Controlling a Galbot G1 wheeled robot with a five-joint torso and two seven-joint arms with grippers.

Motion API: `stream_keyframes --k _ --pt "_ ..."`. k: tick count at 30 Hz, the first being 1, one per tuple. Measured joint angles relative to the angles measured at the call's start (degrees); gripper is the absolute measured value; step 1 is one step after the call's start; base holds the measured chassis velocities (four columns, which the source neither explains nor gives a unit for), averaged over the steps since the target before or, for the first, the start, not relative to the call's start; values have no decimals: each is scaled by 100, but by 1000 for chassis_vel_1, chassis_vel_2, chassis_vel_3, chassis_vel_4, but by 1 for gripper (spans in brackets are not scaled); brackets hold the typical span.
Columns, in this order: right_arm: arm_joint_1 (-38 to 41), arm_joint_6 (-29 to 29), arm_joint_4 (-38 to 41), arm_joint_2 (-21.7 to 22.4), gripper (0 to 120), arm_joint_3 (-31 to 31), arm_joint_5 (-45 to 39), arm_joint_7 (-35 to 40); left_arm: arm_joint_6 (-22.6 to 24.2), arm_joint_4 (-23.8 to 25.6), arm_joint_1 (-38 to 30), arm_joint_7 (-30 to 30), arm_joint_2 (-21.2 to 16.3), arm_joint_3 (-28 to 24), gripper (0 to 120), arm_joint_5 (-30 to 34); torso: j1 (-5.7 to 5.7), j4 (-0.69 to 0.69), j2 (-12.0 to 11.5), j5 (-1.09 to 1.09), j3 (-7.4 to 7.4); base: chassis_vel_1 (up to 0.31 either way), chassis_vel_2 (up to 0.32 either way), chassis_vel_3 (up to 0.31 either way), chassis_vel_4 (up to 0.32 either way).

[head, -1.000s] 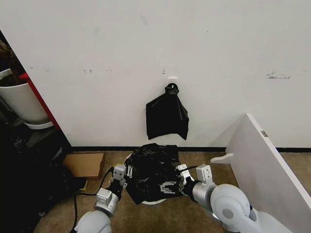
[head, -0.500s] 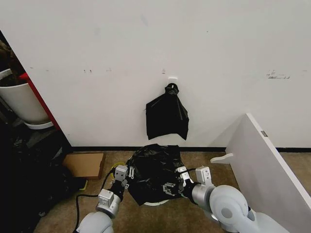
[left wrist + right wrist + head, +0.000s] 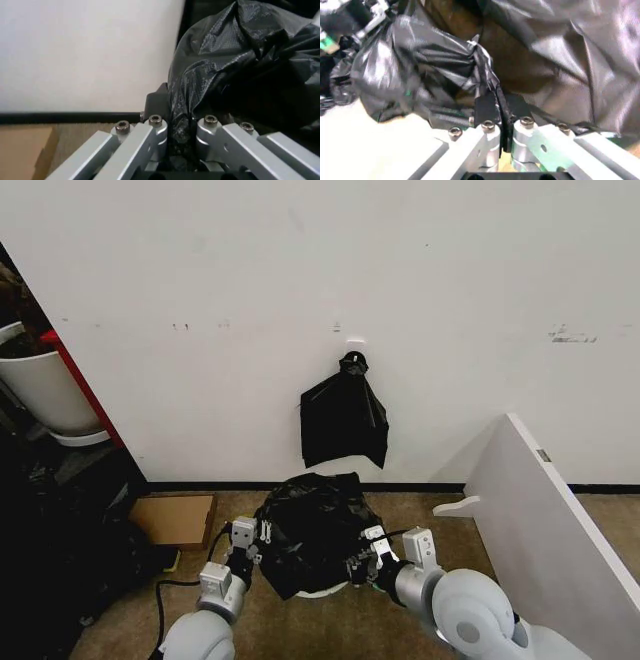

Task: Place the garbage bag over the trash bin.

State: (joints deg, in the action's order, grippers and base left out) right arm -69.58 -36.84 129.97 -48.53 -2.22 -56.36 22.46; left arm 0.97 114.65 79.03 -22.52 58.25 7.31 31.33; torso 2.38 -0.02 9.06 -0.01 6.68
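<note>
Moved: garbage bag [image 3: 315, 530] now bunched higher over trash bin [image 3: 322, 591].
Left pincer [image 3: 252, 534]: clamped on bag edge.
Right pincer [image 3: 366, 558]: pinching bag film.

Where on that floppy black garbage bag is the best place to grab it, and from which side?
Probably at its thin edge, one pinch on each side. The garbage bag is loose and billowy, so only a gathered fold gives the fingers something firm. The left gripper is shut on a fold at the bag's left side, the right gripper on one at its right, and the film drapes between them over the trash bin.
</note>
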Motion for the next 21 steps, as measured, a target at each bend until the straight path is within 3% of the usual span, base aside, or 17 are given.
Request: stream_keyframes --k 12,21 --pt "-900 1007 17 261 0 -159 2242 -1265 666 58 -432 -516 -84 144 4 1822 0 1 0 1 0 0 0 0 0" --pt "-1179 1704 -146 424 0 -239 3090 -1952 783 1 -609 -777 -164 176 4 2101 0 1 0 0 0 0 0 0 0"
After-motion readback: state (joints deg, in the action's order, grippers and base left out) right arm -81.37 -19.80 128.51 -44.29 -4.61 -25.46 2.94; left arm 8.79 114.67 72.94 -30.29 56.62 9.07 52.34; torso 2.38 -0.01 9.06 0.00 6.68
